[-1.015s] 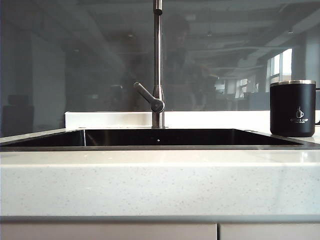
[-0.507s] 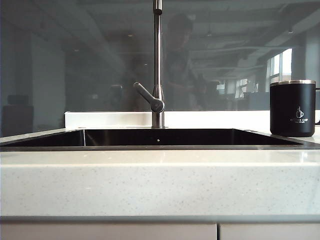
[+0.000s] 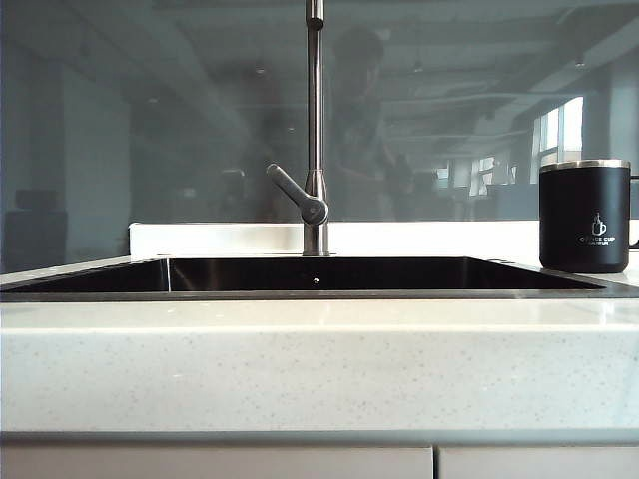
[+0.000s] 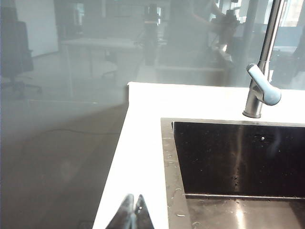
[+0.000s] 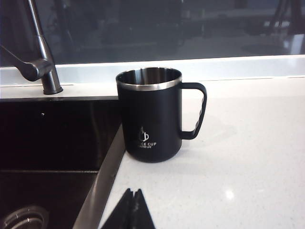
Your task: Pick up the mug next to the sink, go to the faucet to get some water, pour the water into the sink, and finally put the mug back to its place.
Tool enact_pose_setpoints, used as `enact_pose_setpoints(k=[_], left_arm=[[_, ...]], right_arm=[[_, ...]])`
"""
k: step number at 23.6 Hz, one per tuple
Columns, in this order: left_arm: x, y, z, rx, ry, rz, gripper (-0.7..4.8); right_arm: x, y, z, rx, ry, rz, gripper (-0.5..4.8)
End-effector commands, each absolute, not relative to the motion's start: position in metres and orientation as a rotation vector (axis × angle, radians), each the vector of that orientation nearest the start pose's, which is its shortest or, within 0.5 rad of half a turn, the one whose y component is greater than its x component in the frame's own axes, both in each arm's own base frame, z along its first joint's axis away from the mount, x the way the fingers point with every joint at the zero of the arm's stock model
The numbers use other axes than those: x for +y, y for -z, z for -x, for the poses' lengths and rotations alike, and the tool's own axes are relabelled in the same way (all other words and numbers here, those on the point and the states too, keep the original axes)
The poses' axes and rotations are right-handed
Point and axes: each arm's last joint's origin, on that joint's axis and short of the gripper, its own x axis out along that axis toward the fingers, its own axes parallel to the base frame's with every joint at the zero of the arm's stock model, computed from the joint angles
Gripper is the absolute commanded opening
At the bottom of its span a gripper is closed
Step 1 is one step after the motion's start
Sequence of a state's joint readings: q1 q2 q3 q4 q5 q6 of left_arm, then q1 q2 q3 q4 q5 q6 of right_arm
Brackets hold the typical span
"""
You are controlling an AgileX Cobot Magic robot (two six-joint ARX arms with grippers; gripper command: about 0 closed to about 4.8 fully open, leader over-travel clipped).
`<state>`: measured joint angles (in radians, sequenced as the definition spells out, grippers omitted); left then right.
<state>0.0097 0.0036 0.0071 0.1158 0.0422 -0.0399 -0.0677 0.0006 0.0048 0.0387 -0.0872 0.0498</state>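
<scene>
Right wrist view: mug (image 5: 151, 117) stands upright beside sink (image 5: 102, 179). Right gripper (image 5: 132, 210) is closed, empty; left gripper (image 4: 132, 214) likewise, near faucet (image 4: 261, 71).

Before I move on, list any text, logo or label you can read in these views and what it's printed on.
"...CE CUP": white print on the mug, under a small white cup logo; the first letters are unclear.
A smaller line beneath it: too small to read.
The faucet, the sink and the countertop: no text visible.

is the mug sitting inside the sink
No, the mug stands upright on the counter just beside the sink rim, apart from the right end effector.
</scene>
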Motion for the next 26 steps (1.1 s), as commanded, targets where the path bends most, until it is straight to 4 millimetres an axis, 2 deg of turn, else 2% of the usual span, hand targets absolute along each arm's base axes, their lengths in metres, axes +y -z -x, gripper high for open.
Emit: enact_pose_setpoints(k=[1,26], left_arm=[[-0.0002,-0.1789,-0.0965,-0.132,0.036,0.033,-0.05],[-0.0002,-0.1789,-0.0965,-0.132,0.037,0.033,-0.05]], right_arm=[[-0.0037,-0.1706,-0.0971,-0.07,-0.025,-0.054,-0.06],[-0.0038,-0.1692,-0.0972,-0.055,-0.023,-0.055,-0.06]])
